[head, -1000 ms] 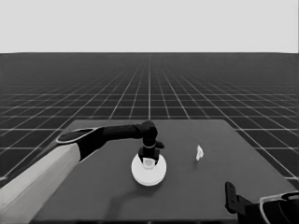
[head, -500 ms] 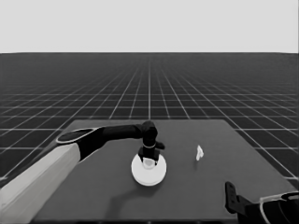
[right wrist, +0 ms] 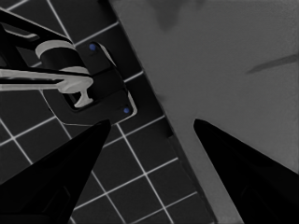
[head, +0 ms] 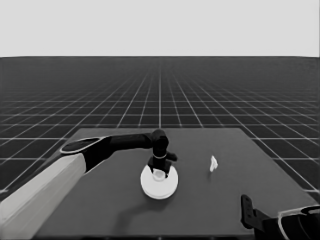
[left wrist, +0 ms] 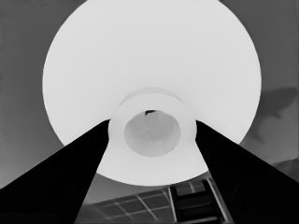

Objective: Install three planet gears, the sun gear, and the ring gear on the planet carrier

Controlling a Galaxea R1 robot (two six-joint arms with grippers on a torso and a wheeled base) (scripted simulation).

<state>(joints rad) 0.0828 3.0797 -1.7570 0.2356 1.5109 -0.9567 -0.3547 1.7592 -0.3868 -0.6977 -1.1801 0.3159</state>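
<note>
The larger round part (head: 159, 184), the ring gear, lies at the middle of the table. My left gripper (head: 159, 171) reaches in from the left and stands straight above it. Seen from the left wrist, the larger round part (left wrist: 149, 60) fills the picture. Its raised centre hub (left wrist: 152, 161) sits between my two fingers, which hang open just above it without touching it. The planet gears and the planet carrier are hidden. My right gripper (head: 250, 212) waits at the lower right corner, open, and holds nothing.
A thin white piece (head: 213, 163) lies to the right of the larger round part. The right wrist view looks past the table's corner edge (right wrist: 177, 140) at the floor grid and dark machinery (right wrist: 88, 88) with blue lights.
</note>
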